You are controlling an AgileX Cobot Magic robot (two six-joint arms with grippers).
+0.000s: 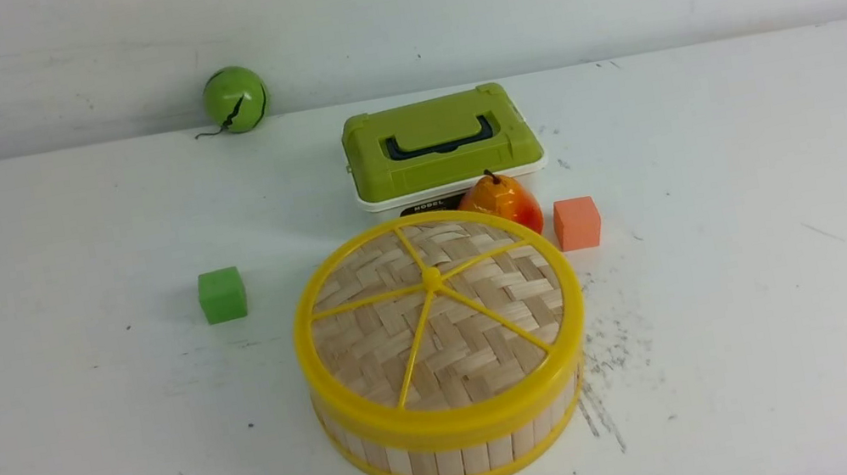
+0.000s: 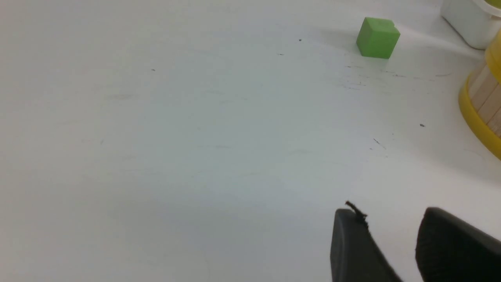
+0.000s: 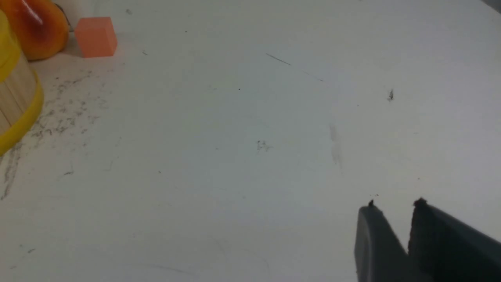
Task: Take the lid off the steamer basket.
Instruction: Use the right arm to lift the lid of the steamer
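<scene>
The lid, a woven bamboo disc with a yellow rim and yellow spokes, sits closed on the steamer basket at the table's front centre. The basket's slat wall also shows at the edge of the left wrist view and of the right wrist view. My left gripper is open and empty over bare table, well to the basket's left. My right gripper is narrowly open and empty over bare table, well to the basket's right. Neither arm shows in the front view.
A green-and-white box stands behind the basket. An orange pear touches the basket's far rim. An orange cube lies to its right, a green cube to its left. A green ball rests by the back wall.
</scene>
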